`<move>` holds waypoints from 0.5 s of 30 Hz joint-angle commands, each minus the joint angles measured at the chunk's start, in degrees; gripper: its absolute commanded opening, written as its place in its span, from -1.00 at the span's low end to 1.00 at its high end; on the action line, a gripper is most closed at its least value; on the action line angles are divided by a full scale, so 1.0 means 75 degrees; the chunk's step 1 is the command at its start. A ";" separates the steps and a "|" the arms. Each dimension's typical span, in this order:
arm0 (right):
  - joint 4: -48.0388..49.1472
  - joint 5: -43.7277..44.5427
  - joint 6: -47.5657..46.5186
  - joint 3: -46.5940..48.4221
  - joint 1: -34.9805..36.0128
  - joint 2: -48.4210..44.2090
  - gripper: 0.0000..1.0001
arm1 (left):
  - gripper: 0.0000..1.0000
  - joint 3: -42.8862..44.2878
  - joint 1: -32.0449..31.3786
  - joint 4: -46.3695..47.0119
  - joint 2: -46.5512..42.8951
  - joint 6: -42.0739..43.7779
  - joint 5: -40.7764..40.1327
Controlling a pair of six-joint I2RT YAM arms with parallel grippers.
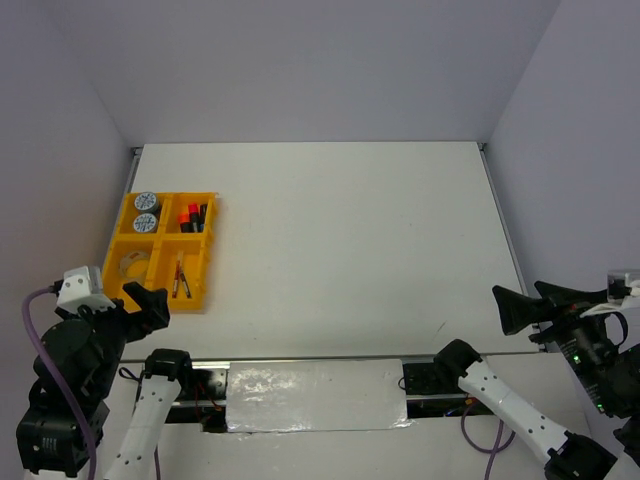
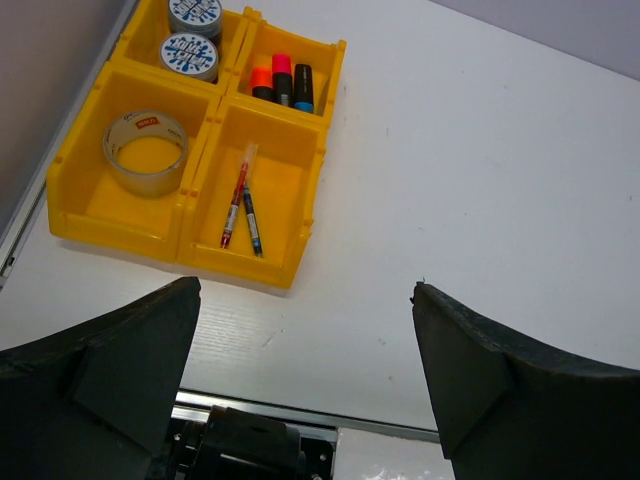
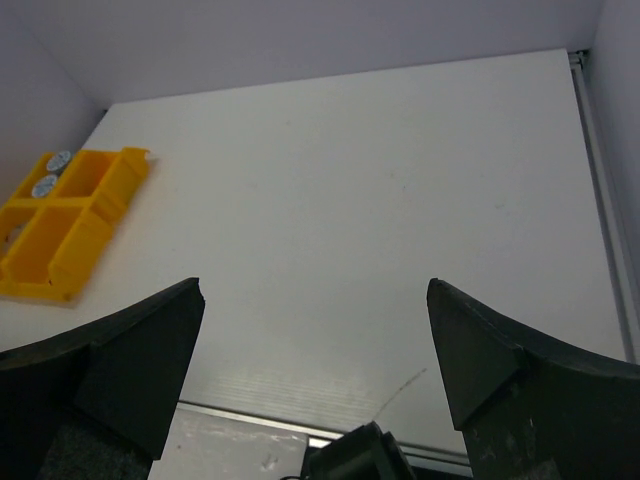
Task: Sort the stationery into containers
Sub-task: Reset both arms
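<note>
Two pens [image 2: 237,197] in tray [image 2: 125,238], ahead of left gripper [image 2: 306,290]

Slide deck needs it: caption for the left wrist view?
Open left gripper facing the yellow tray: rolls, highlighters, tape ring, pens each in its own compartment.

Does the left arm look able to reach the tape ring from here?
Probably yes: the left gripper is open just short of the tray, nothing lies between, and the tape ring sits alone in its compartment.
</note>
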 commanded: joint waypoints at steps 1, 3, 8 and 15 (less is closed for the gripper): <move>-0.0494 -0.0286 -0.0365 0.0052 -0.0169 -0.0138 0.99 | 0.99 -0.0049 -0.0104 0.0138 -0.0301 -0.0129 -0.0141; -0.0541 -0.0239 -0.0330 0.0111 -0.0344 -0.0231 0.99 | 0.99 0.0091 -0.0127 -0.0002 -0.0325 -0.0223 -0.0375; -0.0634 -0.0263 -0.0306 0.0006 -0.0556 -0.0372 0.99 | 0.99 0.0115 -0.0349 -0.0073 -0.0419 -0.0305 -0.0575; -0.0799 -0.0204 -0.0107 -0.0006 -0.0556 -0.0489 0.99 | 0.99 0.0033 -0.0619 -0.0073 -0.0536 -0.0352 -0.0610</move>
